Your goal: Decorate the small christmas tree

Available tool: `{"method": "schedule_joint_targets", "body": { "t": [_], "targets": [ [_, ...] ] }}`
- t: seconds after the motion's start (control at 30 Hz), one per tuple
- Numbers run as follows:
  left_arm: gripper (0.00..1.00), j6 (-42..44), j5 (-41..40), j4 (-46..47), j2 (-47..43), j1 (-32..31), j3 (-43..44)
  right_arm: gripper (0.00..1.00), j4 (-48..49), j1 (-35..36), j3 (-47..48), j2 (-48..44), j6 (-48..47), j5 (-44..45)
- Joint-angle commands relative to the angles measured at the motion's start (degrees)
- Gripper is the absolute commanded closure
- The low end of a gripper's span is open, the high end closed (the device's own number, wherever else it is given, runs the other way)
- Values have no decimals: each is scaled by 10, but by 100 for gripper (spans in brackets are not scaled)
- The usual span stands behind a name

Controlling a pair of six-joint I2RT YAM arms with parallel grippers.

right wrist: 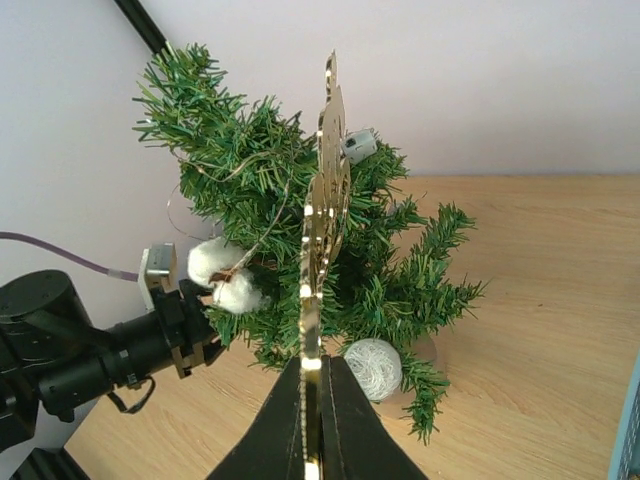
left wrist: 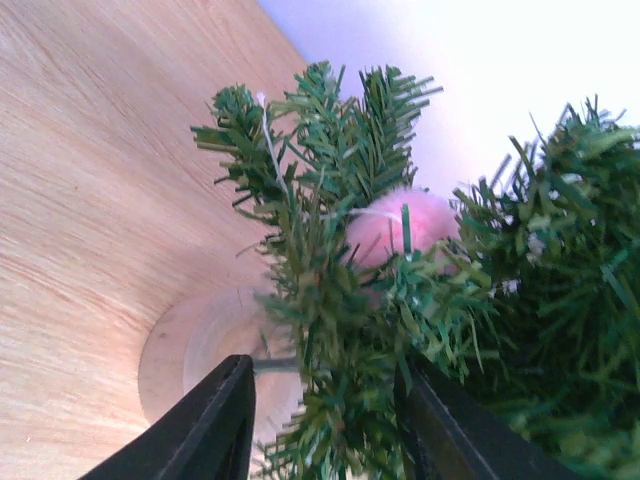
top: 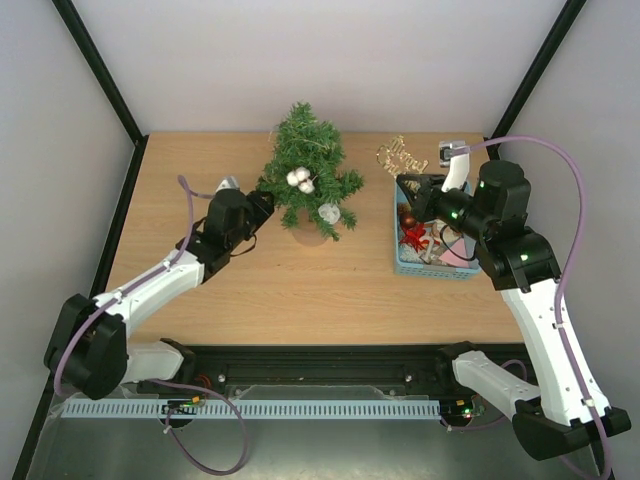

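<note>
The small christmas tree (top: 305, 165) stands at the middle back of the table on a round tan base (left wrist: 190, 350). It carries white cotton balls (top: 299, 180), a white yarn ball (top: 329, 213) and a pink ball (left wrist: 385, 228). My left gripper (top: 268, 205) is at the tree's lower left. Its jaws stand apart around a low branch (left wrist: 340, 370), with a gap on the left side. My right gripper (top: 405, 183) hangs right of the tree, above the basket. It is shut on a flat gold lettering ornament (top: 400, 155), which shows edge-on in the right wrist view (right wrist: 320, 230).
A light-blue basket (top: 434, 270) with red and other ornaments stands right of the tree, under my right arm. The black frame posts (top: 100, 70) rise at the table's back corners, with walls close behind.
</note>
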Motion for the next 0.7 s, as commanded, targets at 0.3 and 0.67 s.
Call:
{"method": "schedule_joint_targets", "body": {
  "t": [0.3, 0.67],
  "targets": [
    [42, -12, 31, -60, -118, -3, -26, 99, 14, -1, -18, 7, 0, -16],
    [76, -69, 55, -16, -134, -88, -68, 99, 16, -1, -26, 1, 0, -13]
  ]
}}
